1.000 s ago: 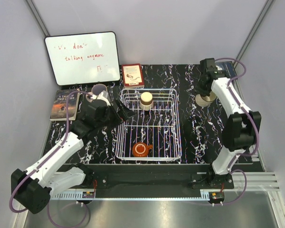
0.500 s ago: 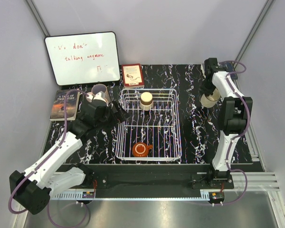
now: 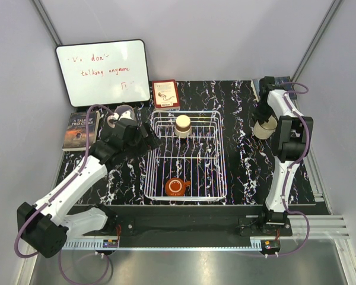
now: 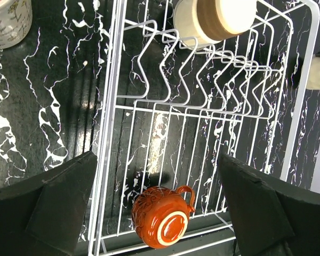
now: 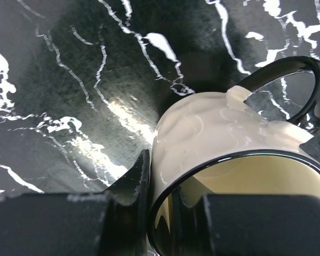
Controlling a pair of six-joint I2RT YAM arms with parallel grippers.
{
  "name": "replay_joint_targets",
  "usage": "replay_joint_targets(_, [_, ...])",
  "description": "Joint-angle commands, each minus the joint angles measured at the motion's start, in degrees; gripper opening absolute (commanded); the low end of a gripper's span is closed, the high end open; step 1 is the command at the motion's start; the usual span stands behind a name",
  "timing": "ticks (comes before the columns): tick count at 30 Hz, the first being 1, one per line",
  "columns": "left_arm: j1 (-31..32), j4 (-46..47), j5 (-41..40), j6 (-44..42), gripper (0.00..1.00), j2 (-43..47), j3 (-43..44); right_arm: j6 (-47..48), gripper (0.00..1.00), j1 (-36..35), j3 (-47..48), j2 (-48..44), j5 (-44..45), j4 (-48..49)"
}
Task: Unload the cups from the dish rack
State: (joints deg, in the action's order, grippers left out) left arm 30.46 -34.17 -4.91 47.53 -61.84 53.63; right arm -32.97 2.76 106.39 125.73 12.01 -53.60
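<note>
We log left gripper (image 4: 157, 205) spread wide above dish rack (image 3: 187, 155) | orange mug (image 4: 160, 224) inverted at rack's 6 o'clock, cream mug (image 4: 213, 18) at 12 | right gripper (image 5: 170, 197) pinching dark-rimmed mug (image 5: 213, 128) by its wall, at rack's 2 o'clock.

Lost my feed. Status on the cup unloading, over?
Left gripper open above dish rack. Right gripper shut on dark-rimmed mug, outside rack. Orange mug, cream mug in rack.

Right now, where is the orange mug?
In the top view, the orange mug sits inside the dish rack, at its near edge around the middle, opposite the brown-rimmed mug at the far end.
</note>
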Motion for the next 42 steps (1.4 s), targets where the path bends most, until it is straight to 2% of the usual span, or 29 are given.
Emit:
replay_joint_targets(1, [-0.05,0.86,-0.46,-1.91,0.99,-1.00,3.06,0.10,0.04,-0.04,3.39,0.39,-1.63,-0.18])
replay_joint_targets(2, [0.04,0.86,-0.28,-2.00,0.99,-1.17,2.98,0.19,0.10,-0.04,3.30,0.22,-1.90,-0.18])
replay_joint_targets(3, [-0.05,0.86,-0.10,-2.17,0.99,-1.09,2.89,0.36,0.25,-0.04,3.12,0.22,-2.16,-0.18])
replay_joint_targets(7, [0.04,1.21,0.69,-2.61,0.99,-0.82,2.54,0.01,0.44,-0.04,1.20,-2.33,-2.69,0.78])
replay_joint_targets(9, [-0.05,1.48,0.86,-2.79,0.99,-0.56,2.36,-0.16,0.50,-0.04,0.66,-3.91,-2.87,1.39])
replay_joint_targets(10, [-0.05,1.57,1.04,-2.79,0.99,-0.56,2.36,-0.25,0.55,-0.04,0.31,-4.35,-3.04,1.57])
replay_joint_targets(15, [-0.05,1.92,1.22,-3.58,0.99,-0.65,2.54,-1.13,0.68,-0.13,-0.04,-10.39,-5.15,3.41])
replay_joint_targets(19, [-0.05,2.27,1.48,-6.04,0.99,-2.05,4.11,-1.57,0.80,-0.65,-2.32,-18.23,-11.21,7.89])
replay_joint_targets(20, [0.04,2.44,1.39,-7.52,0.99,-2.66,4.55,-1.92,0.87,-0.92,-2.85,-19.98,-11.83,9.55])
replay_joint_targets(23, [0.22,1.83,0.52,-10.78,0.98,-6.78,7.71,-1.84,0.96,-1.88,-5.39,-27.96,-18.85,12.72])
replay_joint_targets(25, [1.09,0.61,-2.56,-12.19,0.98,-10.99,11.04,-0.61,0.98,-4.68,-8.64,-31.49,-22.11,14.74])
replay_joint_targets(27, [2.40,0.16,-4.92,-15.26,0.98,-14.43,14.82,0.53,1.00,-7.58,-13.19,-36.77,-21.77,15.89])
replay_joint_targets(31, [3.82,-0.28,-5.81,-18.52,0.99,-22.34,21.33,1.07,1.00,-13.12,-22.26,-45.56,-23.43,19.22])
replay_joint_targets(36, [5.40,-0.63,-7.83,-18.87,0.99,-32.70,30.20,-1.30,0.99,-15.59,-37.45,-59.88,-24.49,24.95])
replay_joint_targets(42, [6.28,-1.86,-7.57,-19.40,0.99,-41.68,40.30,-0.34,0.98,-15.60,-42.14,-69.47,-27.38,24.43])
